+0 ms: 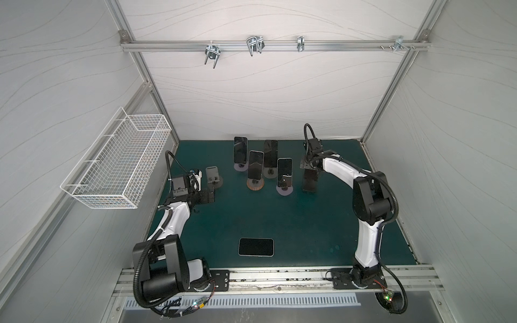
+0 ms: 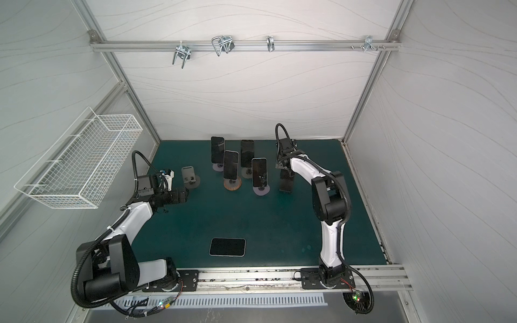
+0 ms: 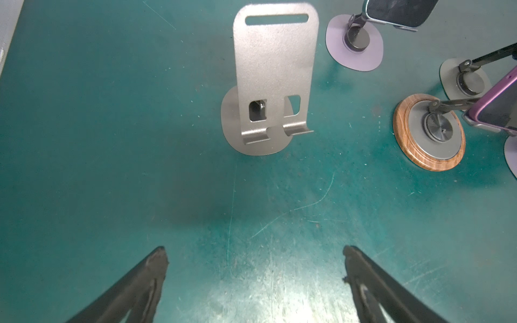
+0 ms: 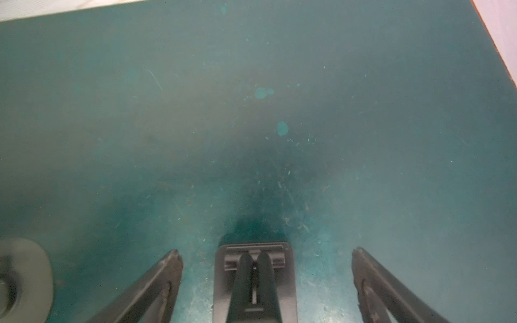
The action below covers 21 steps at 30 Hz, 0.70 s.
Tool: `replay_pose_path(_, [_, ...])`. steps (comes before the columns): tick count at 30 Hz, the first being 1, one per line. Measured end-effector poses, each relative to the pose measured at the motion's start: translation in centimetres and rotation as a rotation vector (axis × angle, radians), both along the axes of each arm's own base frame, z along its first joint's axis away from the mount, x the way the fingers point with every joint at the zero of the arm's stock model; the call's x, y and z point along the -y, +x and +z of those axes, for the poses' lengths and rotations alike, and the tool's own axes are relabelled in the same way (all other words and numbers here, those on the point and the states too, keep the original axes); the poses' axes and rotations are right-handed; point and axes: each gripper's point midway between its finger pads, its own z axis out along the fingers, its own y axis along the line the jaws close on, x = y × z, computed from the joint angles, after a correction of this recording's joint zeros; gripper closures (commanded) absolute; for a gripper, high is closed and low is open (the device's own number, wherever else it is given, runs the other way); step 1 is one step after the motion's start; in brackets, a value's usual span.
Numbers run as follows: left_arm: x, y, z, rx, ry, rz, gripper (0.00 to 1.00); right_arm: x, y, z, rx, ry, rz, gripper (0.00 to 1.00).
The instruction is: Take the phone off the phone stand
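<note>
Several phones stand upright on round-based stands mid-table, among them a phone (image 1: 284,172) on a lilac base and a purple-cased phone (image 1: 255,165) on a wood-rimmed base (image 3: 429,132). Another phone (image 1: 256,247) (image 2: 227,247) lies flat, screen up, near the front. My left gripper (image 3: 254,248) (image 1: 209,195) is open over bare mat, just short of an empty grey phone stand (image 3: 272,81) (image 1: 213,176). My right gripper (image 4: 265,250) (image 1: 309,169) is open astride a black stand (image 4: 254,279) (image 1: 310,183), its fingers (image 4: 165,274) clear of it.
A white wire basket (image 1: 120,165) hangs on the left wall above the table. The green mat (image 1: 307,229) ends at the back wall close behind the right gripper and at the aluminium rail (image 1: 279,275) in front. A grey stand base (image 4: 25,279) lies beside the right gripper.
</note>
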Motion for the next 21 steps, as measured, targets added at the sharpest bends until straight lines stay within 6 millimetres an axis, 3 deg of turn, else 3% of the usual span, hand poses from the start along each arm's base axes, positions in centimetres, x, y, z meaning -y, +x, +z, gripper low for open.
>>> replay_pose_path(21, [0.0,0.0,0.0,0.000,-0.002,0.004,0.01,-0.1,-1.1,1.6,0.039,0.039,0.017,0.28])
